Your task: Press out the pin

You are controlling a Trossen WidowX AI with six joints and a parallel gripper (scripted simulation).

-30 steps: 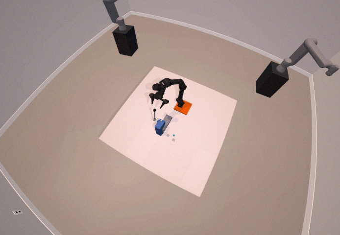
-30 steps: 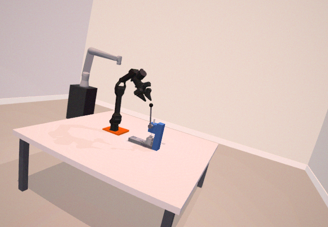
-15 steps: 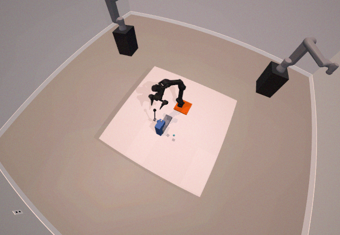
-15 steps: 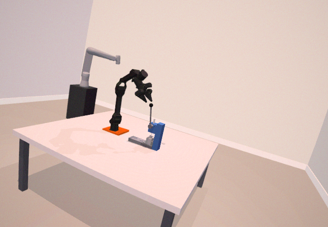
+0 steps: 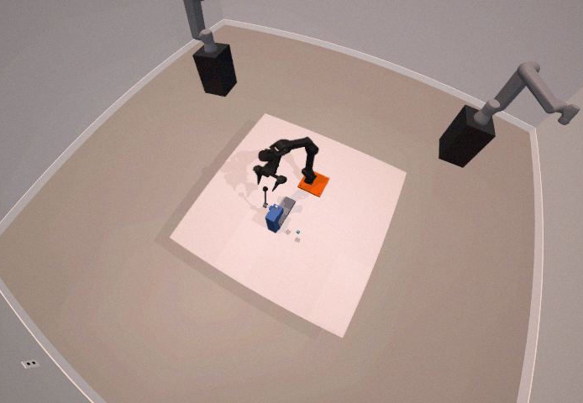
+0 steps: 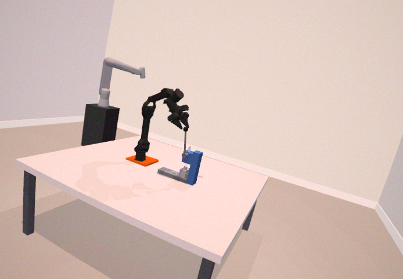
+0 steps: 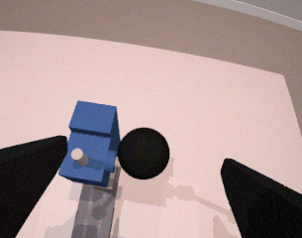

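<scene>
Standing upright, the lever wears a black ball; the tool's fingers are apart.

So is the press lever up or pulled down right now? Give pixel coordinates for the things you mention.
Up: the exterior view shows the lever [image 5: 265, 196] [image 6: 184, 141] standing near vertical, knob [image 5: 265, 189] [image 6: 185, 129] [image 7: 144, 153] on top.

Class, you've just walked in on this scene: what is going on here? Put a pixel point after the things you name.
A black arm [image 5: 312, 156] [image 6: 145, 126] is at work around a blue press [image 5: 274, 219] [image 6: 194, 168] [image 7: 91, 149]. Its gripper [image 5: 267, 185] [image 6: 183, 128] [image 7: 146, 155] is open and holds nothing, with the lever's black knob [image 5: 265, 189] [image 6: 185, 129] [image 7: 144, 153] showing between its fingers in the wrist view. The lever [image 5: 265, 196] [image 6: 184, 142] stands upright, and the grey block [image 6: 183, 172] sits on the press bed [image 5: 288, 203] [image 6: 166, 172] [image 7: 93, 213]. Pulling the lever is probably next.
</scene>
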